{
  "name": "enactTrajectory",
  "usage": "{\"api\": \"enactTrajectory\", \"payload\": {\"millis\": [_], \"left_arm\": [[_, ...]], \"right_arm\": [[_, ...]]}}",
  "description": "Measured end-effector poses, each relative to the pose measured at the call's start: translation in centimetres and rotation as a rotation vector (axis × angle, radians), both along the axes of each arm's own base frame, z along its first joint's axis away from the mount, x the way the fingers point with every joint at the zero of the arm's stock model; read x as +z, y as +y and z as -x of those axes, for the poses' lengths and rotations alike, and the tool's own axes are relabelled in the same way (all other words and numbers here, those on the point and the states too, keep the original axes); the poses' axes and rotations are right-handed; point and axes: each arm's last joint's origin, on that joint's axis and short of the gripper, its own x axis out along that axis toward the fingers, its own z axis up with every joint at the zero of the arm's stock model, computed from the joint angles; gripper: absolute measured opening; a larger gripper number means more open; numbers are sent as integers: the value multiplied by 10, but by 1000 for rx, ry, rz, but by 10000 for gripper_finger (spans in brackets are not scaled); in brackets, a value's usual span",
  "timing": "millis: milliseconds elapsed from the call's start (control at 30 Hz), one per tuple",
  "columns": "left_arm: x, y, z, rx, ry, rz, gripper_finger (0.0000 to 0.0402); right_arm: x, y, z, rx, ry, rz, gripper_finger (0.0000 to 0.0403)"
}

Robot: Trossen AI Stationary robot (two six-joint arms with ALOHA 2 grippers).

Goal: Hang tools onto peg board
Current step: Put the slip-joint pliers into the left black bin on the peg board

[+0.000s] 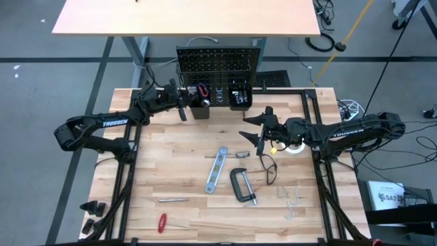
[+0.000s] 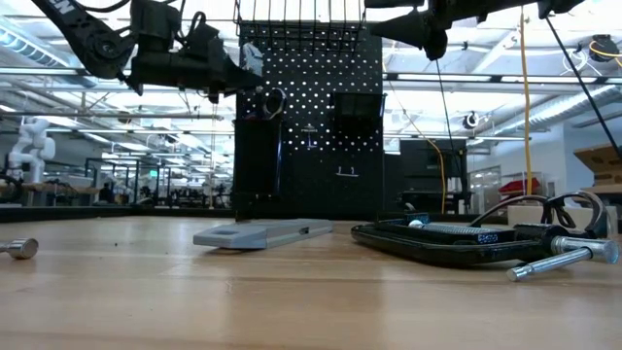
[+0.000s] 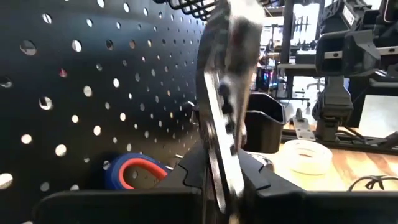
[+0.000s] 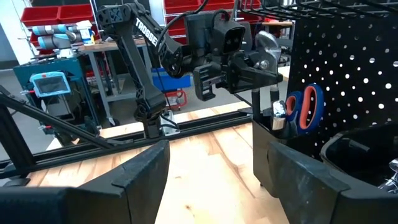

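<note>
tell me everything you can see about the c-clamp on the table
The c-clamp is black, with a C-shaped frame and a silver screw shaft sticking out of one end. It looks like metal. It lies flat on the wooden table, near the front and right of centre, just right of the level. Neither gripper touches it.

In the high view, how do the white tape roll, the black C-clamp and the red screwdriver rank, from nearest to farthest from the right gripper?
Measured from the right gripper:
1. White tape roll, beside the right arm's wrist, toward the table's right edge.
2. Black C-clamp, on the wooden tabletop, nearer the front edge, about mid-table.
3. Red screwdriver, at the front left part of the table, plainly farthest.
</note>
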Motion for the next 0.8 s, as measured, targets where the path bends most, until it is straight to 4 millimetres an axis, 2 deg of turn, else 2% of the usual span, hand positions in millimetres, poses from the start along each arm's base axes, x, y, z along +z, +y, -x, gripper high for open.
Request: {"api": "enactTrajectory", "payload": {"millis": [100,400,800], "left_arm": [[0,0,0,4,0,5,55],[-1,3,1,92,-44,160,128],[-6,4,-2,45,72,246,132]], "right_arm": [[0,0,0,1,0,0,258],[0,0,0,3,0,0,258],[-1,0,0,3,6,1,258]]}}
